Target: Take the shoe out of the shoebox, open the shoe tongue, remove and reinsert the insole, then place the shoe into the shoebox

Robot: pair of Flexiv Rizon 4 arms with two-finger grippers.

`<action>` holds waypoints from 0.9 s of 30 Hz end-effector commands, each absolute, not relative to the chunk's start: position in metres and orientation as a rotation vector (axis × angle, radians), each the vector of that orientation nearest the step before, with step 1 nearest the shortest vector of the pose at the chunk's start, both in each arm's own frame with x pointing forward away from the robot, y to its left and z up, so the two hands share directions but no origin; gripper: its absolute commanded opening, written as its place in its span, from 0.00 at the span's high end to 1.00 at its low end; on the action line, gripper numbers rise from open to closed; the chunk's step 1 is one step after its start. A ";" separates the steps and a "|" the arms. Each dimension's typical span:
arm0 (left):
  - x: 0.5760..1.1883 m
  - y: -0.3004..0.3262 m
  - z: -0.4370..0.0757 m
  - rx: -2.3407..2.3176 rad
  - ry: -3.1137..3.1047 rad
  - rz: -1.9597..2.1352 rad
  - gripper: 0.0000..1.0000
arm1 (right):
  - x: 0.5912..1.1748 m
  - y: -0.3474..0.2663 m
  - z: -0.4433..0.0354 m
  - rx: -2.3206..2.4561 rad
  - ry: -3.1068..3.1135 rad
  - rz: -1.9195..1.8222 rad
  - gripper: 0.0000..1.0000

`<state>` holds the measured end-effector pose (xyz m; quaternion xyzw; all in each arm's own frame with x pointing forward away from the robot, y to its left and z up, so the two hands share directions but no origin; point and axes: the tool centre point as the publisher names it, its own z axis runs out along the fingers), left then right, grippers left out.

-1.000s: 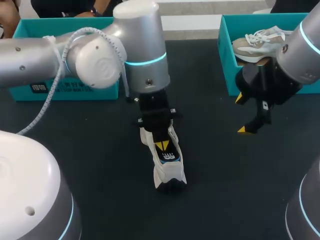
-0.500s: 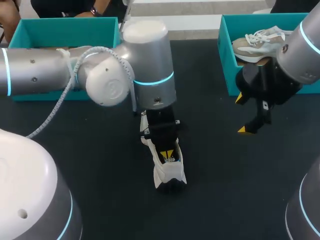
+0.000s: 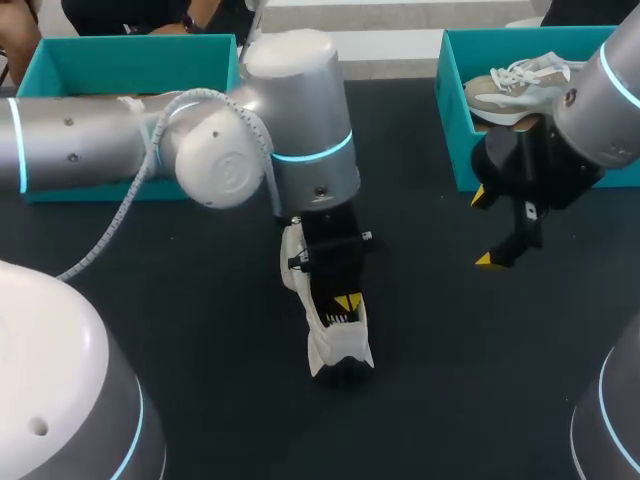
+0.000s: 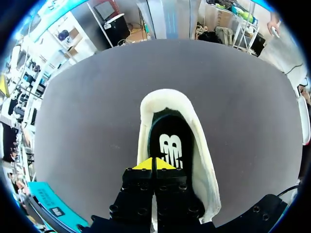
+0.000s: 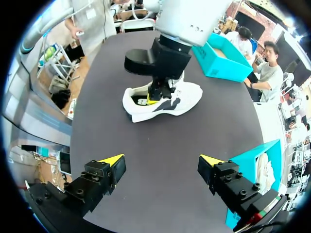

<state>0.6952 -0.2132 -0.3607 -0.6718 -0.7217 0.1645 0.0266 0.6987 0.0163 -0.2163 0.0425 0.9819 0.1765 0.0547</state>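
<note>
So the shoe (image 3: 335,345) is out on the tabletop (image 3: 200,330), roughly midway between the left shoebox (image 3: 100,55) and the right shoebox (image 3: 452,120). It's sitting on its sole, long axis running near-to-far, heel cup toward me and toe tucked under my left wrist. The dark insole (image 4: 170,141) looks like it's lying flat inside. My left gripper (image 4: 154,163) is poked down into the opening, tips pressed together right over the insole. I can't see anything pinched between them, so I'd call it closed on nothing. The bit that matters imo: the insole's heel end lies just ahead of the tips along the shoe's length, so the next move probably has to work along that axis, not across it. Left arm is obviously the nearer one. My right gripper (image 5: 161,160) is spread wide and empty, hanging over bare tabletop well off to the side, close to the right shoebox with the other shoe (image 3: 520,85) in it.
</note>
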 end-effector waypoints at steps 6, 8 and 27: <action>0.669 -0.211 -0.377 -2.110 -2.213 0.592 1.00 | 0.698 0.017 -0.218 0.130 2.981 0.535 0.00; 0.664 -0.214 -0.387 -2.140 -2.209 0.610 1.00 | 0.698 0.017 -0.218 0.130 2.981 0.535 0.00; 0.679 -0.200 -0.355 -2.192 -2.271 0.706 1.00 | 0.698 0.017 -0.218 0.130 2.981 0.535 0.00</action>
